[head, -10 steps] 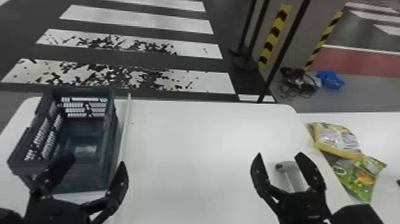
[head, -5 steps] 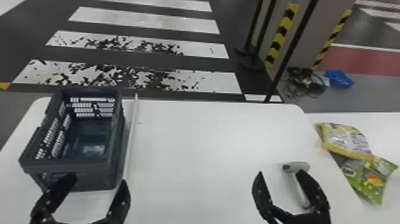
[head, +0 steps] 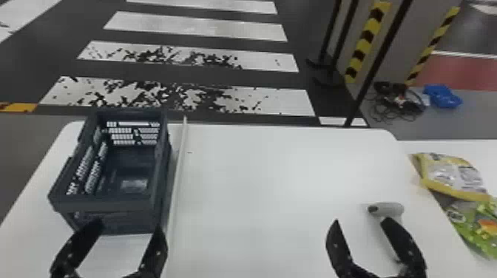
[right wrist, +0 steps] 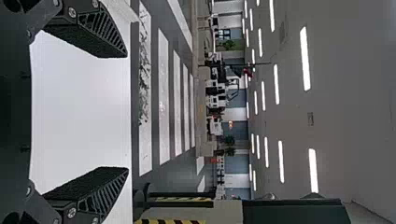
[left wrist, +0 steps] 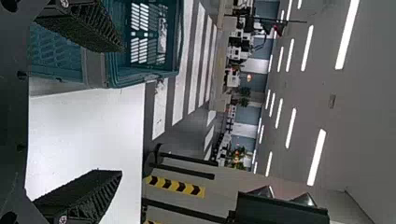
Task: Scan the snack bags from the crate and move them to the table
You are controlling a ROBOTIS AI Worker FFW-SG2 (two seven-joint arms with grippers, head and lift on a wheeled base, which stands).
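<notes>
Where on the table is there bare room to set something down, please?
The table is bare in the middle, between the pale strip beside the crate and the scanner. Crowded: the left, the scanner's spot by the right gripper, and past the right edge, under two snack bags.

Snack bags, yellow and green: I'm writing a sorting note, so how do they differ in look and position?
The yellow bag has a large pale panel, while the green bag has an orange patch. The yellow bag lies farther from the robot, the green bag nearer. Both lie to the right of the scanner.
</notes>
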